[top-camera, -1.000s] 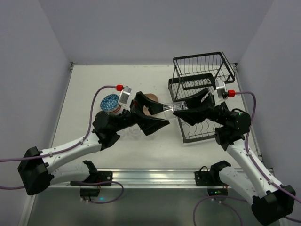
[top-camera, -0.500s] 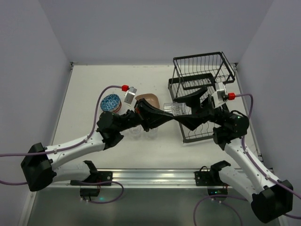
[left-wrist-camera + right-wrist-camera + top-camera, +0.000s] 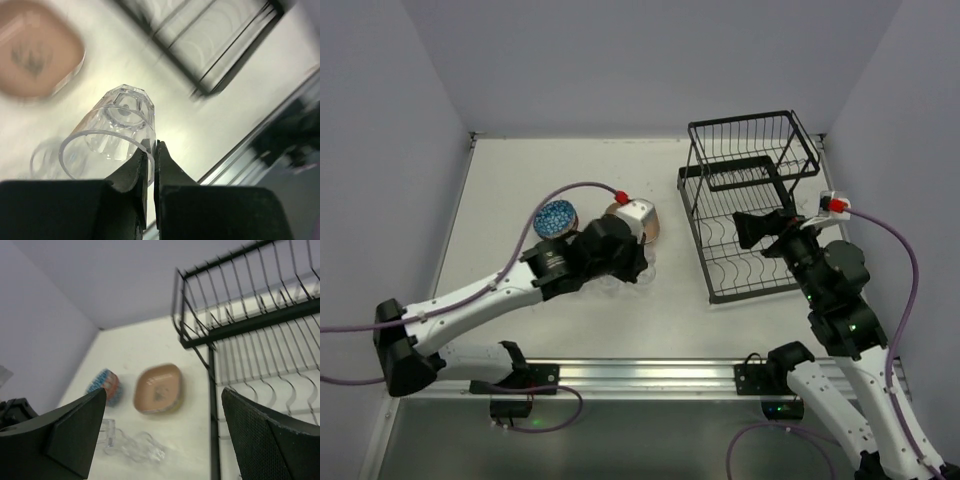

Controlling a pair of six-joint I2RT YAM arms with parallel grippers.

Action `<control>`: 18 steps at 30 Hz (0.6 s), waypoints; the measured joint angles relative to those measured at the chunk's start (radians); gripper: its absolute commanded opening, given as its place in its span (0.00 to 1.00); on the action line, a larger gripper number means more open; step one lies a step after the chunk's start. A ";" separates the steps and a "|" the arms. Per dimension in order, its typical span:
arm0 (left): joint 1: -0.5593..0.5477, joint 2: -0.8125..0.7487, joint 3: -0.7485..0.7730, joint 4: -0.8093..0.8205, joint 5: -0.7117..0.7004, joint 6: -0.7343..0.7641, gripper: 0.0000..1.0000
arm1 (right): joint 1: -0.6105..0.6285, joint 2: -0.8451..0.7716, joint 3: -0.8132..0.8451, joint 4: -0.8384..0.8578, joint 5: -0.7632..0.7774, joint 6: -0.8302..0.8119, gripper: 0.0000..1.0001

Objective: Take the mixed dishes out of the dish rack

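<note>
Swinging away from the mid-table meeting point of a second before, the left gripper [image 3: 150, 147] had carried the glass cup [image 3: 117, 132] off to the left of the dish rack [image 3: 750, 150], while the right arm had drawn back over the rack. Farthest left of the rack sat the blue speckled bowl [image 3: 556, 217]. Closer to the rack, the left gripper's jaws were all but closed, pinching the cup's wall at the rim, one finger inside and one outside. The cup hung tilted, mouth toward the wrist camera, well clear of the table [image 3: 520, 180]. Other clear cups [image 3: 132, 445] stood just beside it, and the tan plate [image 3: 157, 389] lay just behind them, a little nearer the rack. The rack itself showed no dishes on either tier in the overhead view. Over its lower tray, the right gripper [image 3: 164, 405] hovered with fingers spread wide and nothing between them. The change suggested the hand-over was complete and the unloading nearly finished. What apparently remained was to right this cup, stand it among the others left of the rack, and release it.
</note>
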 measured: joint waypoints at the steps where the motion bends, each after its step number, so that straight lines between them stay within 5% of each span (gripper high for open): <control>1: -0.021 0.048 0.015 -0.097 -0.040 0.002 0.00 | 0.000 0.010 0.010 -0.058 0.032 -0.016 0.99; 8: -0.209 0.258 0.031 -0.507 -0.134 0.003 0.00 | -0.001 0.100 0.023 -0.275 0.116 -0.079 0.99; 18: -0.222 0.379 0.013 -0.497 -0.118 0.031 0.00 | -0.001 0.084 0.023 -0.325 0.114 -0.124 0.99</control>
